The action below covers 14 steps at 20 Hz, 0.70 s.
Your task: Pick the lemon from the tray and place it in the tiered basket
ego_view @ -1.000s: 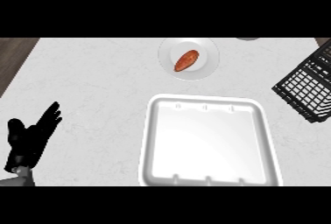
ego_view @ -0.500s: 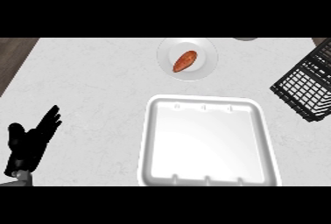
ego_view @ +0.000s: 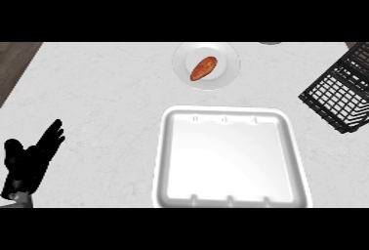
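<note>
A white tray [ego_view: 231,158] was seen in the middle of the pale counter [ego_view: 108,97], near the lower edge of the view, and only its bare white bottom was shown inside its raised rim. Beyond the tray, near the far edge of the counter, a round white plate [ego_view: 225,53] was placed, and on it an orange-red, elongated piece of food [ego_view: 203,68], perhaps a sweet potato, was laid at a slant. At the right edge, a black wire basket [ego_view: 344,93] was partly shown, tilted in the view; what it held could not be told from the visible part. The lemon could not be found in the tray, on the plate, or in the visible part of the basket. The left hand [ego_view: 29,163] was seen at the lower left, well apart from the tray, with its fingers straight and close together, the thumb apart, pointing away. Nothing was held or touched by it.
</note>
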{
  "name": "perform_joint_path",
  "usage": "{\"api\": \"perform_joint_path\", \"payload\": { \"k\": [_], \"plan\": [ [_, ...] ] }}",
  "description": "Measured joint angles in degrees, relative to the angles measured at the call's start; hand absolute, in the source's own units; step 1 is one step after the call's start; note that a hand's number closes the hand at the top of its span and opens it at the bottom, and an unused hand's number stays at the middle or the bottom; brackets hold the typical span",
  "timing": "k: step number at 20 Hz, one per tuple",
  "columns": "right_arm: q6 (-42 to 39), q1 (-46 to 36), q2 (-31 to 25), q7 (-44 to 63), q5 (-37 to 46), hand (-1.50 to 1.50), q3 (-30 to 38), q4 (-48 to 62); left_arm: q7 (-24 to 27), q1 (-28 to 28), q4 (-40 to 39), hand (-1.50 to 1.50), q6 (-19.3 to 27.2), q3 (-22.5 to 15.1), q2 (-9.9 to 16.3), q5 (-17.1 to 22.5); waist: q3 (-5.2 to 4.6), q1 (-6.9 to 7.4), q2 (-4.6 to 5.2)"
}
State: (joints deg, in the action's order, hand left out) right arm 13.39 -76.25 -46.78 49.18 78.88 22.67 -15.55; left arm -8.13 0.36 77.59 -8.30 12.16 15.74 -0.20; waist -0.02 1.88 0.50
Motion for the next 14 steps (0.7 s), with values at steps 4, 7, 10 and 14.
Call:
{"api": "perform_joint_path", "payload": {
  "k": [4,7,10,14],
  "plan": [
    [2.1,-1.0,-0.4,3.7,-2.9,-1.50,2.8,-3.7,-0.1,0.5,-0.3,0.00,-0.1,0.9,0.6,0.3,-0.01,-1.27,-0.56],
    [4.6,0.4,-0.3,3.6,-6.6,-1.50,6.0,-7.7,-0.8,2.2,0.9,0.00,0.3,1.3,0.4,0.5,0.02,-2.52,-1.20],
    [7.3,2.3,0.6,2.0,-10.5,-1.50,8.8,-12.8,-0.4,3.5,1.0,0.00,0.7,1.8,0.2,0.5,0.03,-3.93,-1.80],
    [8.5,6.1,2.6,-1.0,-16.2,-1.50,11.8,-20.8,-0.5,4.5,0.9,0.00,0.9,2.8,0.6,0.8,0.03,-5.76,-2.48]
  ]
}}
